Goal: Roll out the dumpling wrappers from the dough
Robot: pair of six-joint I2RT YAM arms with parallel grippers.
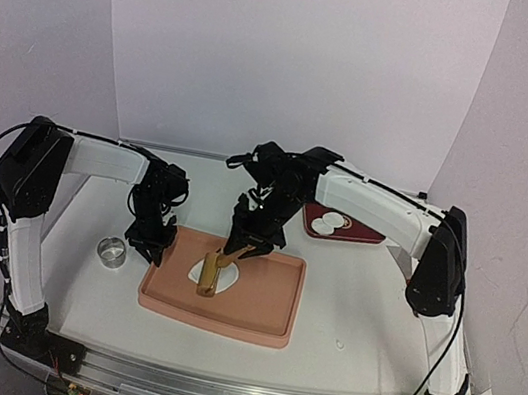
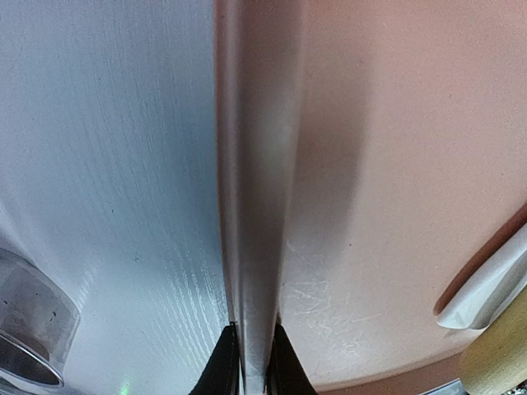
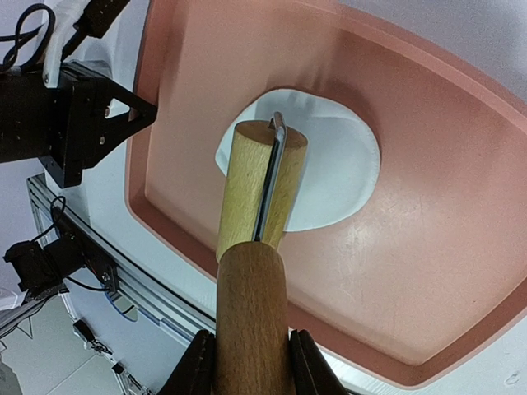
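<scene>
The step in hand is flattening the dough (image 3: 338, 164), a white, roughly round sheet on the floor of the tray (image 1: 273, 295), toward its left half. The right gripper (image 3: 251, 362) is clamped on the handle of the roller (image 3: 247, 280), a finger on each side, and the barrel rests across the near-left part of the sheet. The left gripper (image 2: 251, 370) is pinched on the tray's left rim, one finger outside and one inside, which looks meant to stop the tray sliding.

To do this well, I judge: press down evenly and run the barrel over the whole sheet, since its far-right part lies uncovered; carry the barrel level so neither end digs in; ease the pressure near the sheet's edge so the dough neither tears nor wraps onto the wood; grip the rim firmly, because a shifting tray would skew the stroke. How thick the sheet is cannot be told.

The sheet needs an even spread wide enough for the ring (image 1: 112, 251), which stands on the table (image 1: 356, 314) just left of the tray. Two wrappers (image 1: 330, 223) lie on the dark red plate (image 1: 364, 237) behind the tray's right end, so the task seems partly done.
</scene>
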